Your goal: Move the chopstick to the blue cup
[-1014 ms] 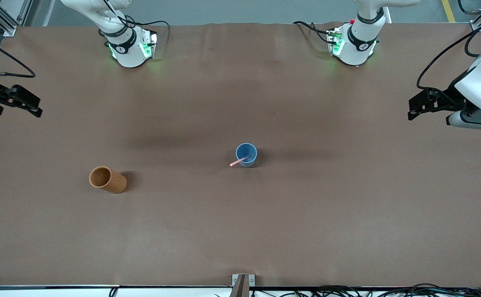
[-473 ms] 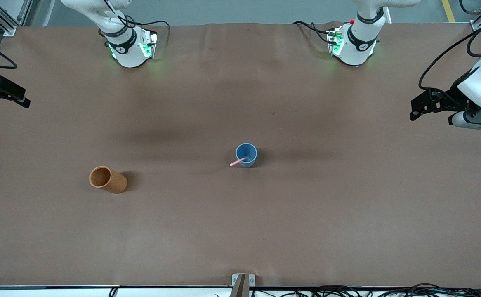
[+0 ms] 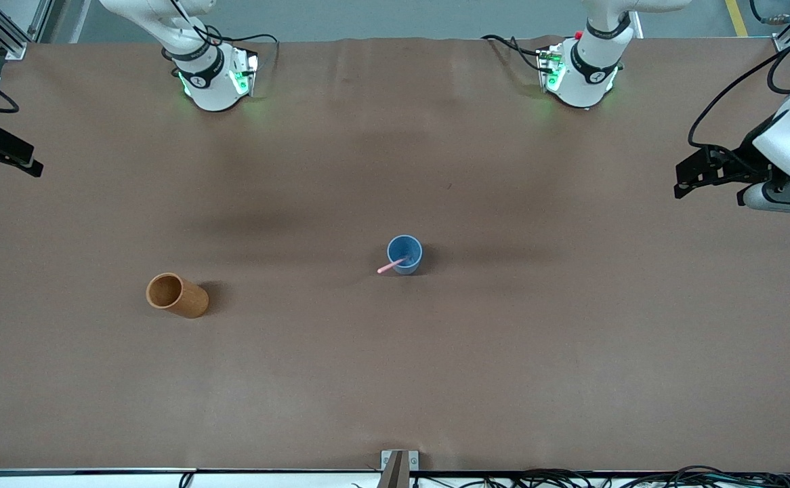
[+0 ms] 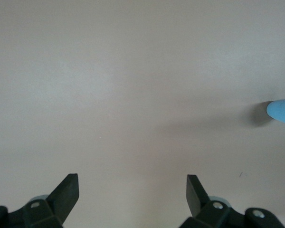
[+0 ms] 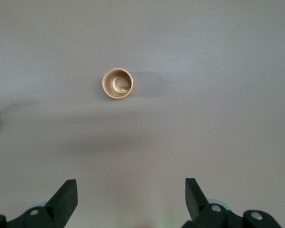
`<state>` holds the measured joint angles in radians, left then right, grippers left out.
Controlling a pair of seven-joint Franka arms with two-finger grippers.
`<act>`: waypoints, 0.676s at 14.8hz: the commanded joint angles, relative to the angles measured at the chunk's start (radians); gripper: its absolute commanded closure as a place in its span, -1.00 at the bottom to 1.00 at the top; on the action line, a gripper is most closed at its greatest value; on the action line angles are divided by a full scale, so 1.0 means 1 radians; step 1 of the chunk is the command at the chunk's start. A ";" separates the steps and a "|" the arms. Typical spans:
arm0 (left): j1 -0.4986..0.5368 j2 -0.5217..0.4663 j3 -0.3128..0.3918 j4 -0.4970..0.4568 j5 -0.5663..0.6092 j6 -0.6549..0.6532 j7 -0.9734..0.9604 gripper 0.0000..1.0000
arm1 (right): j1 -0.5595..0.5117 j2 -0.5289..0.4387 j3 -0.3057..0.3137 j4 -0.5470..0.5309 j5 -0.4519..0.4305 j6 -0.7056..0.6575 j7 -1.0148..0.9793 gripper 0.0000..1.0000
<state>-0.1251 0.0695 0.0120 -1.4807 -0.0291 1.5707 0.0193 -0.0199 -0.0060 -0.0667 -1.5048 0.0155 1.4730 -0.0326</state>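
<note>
Resting in the cup, grippers apart and bare

Leaning inside the blue cup (image 3: 405, 254) at mid-table: one pink chopstick (image 3: 390, 266), tip poking over the rim. Standing bare toward the right arm's end: orange-brown cup (image 3: 177, 295). Hanging over the table ends, jaws spread wide, gripping nothing: left gripper (image 4: 132, 183), right gripper (image 5: 131, 187).

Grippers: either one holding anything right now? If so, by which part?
Nothing held. Left gripper and right gripper are both open and bare over the table ends. The chopstick leans in the blue cup.
</note>
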 commanded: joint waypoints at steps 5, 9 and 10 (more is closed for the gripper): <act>-0.001 0.003 0.006 0.016 -0.011 -0.006 0.010 -1.00 | 0.003 -0.017 -0.004 -0.012 0.009 0.049 -0.013 -1.00; -0.001 0.003 0.006 0.014 -0.011 -0.006 0.004 -1.00 | 0.006 -0.017 -0.002 -0.012 0.009 0.047 -0.013 -1.00; -0.001 0.003 0.005 0.014 -0.011 -0.006 0.004 -1.00 | 0.006 -0.017 -0.001 -0.012 0.008 0.047 -0.013 -1.00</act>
<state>-0.1251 0.0696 0.0127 -1.4805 -0.0291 1.5707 0.0194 -0.0180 -0.0060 -0.0664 -1.5047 0.0155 1.5146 -0.0337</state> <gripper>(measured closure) 0.000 0.000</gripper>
